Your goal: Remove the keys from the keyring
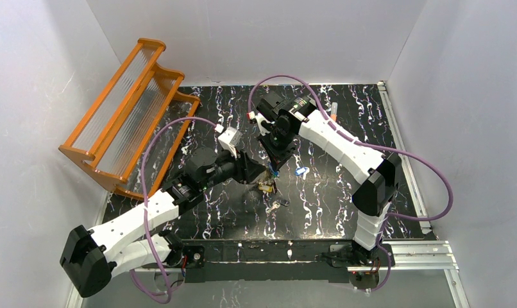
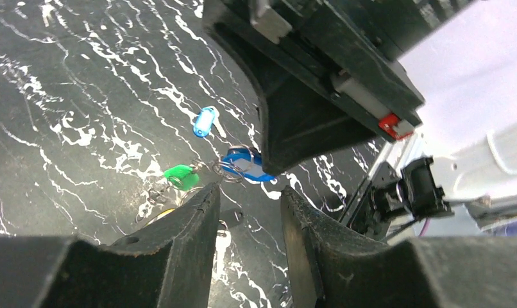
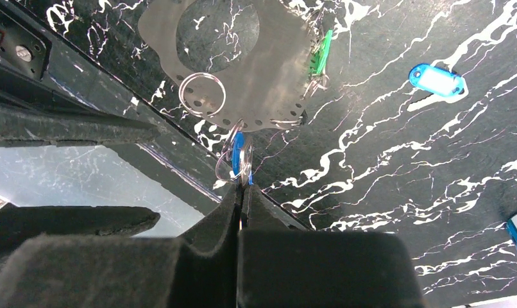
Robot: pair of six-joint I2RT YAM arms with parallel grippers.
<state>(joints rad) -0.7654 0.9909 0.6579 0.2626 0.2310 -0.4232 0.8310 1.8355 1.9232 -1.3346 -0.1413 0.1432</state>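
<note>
My right gripper (image 3: 241, 187) is shut on a blue-headed key (image 3: 238, 149) and its small wire rings. The key hangs on the edge of the keyring (image 3: 269, 77), a flat grey oval loop with small holes. A green-headed key (image 3: 321, 54) sits at the loop's far edge, and a loose split ring (image 3: 202, 94) lies on it. In the left wrist view the blue key (image 2: 246, 165) and green key (image 2: 181, 176) lie just beyond my left gripper (image 2: 249, 196). It is open with nothing between the fingers (image 2: 179, 244). From above, both grippers (image 1: 256, 174) (image 1: 275, 162) meet over the key cluster (image 1: 267, 186).
A blue-and-white tag (image 1: 301, 171) lies on the black marbled table right of the cluster; it also shows in the right wrist view (image 3: 437, 79). A small metal piece (image 1: 276, 205) lies nearer the bases. An orange rack (image 1: 131, 115) leans at the far left. A small tube (image 1: 333, 110) lies far right.
</note>
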